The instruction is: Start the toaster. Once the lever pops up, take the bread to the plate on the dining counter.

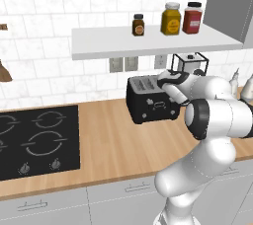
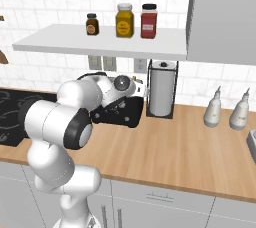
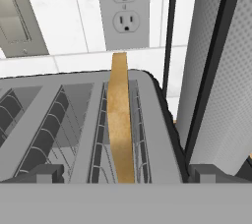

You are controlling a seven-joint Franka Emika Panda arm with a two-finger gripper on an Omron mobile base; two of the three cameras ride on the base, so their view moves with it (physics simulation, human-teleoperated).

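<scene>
- Left base view: the black boxy multi-slot toaster [image 1: 150,99] stands on the light wooden tabletop [image 1: 113,145] near the tiled wall, right of the black hob [image 1: 37,140]. The white arm reaches over the toaster's right end.
- Right base view: the arm's wrist hides most of the toaster; just right of it stands a white paper-towel roll in a black wire holder [image 2: 161,91].
- Hand view: the tool [image 3: 118,173] hovers above the toaster's rightmost slot, fingertips [image 3: 44,173] spread wide apart on either side of the tan bread slice [image 3: 120,125], which stands upright in that slot, its top edge above the rim; nothing is pinched.
</scene>
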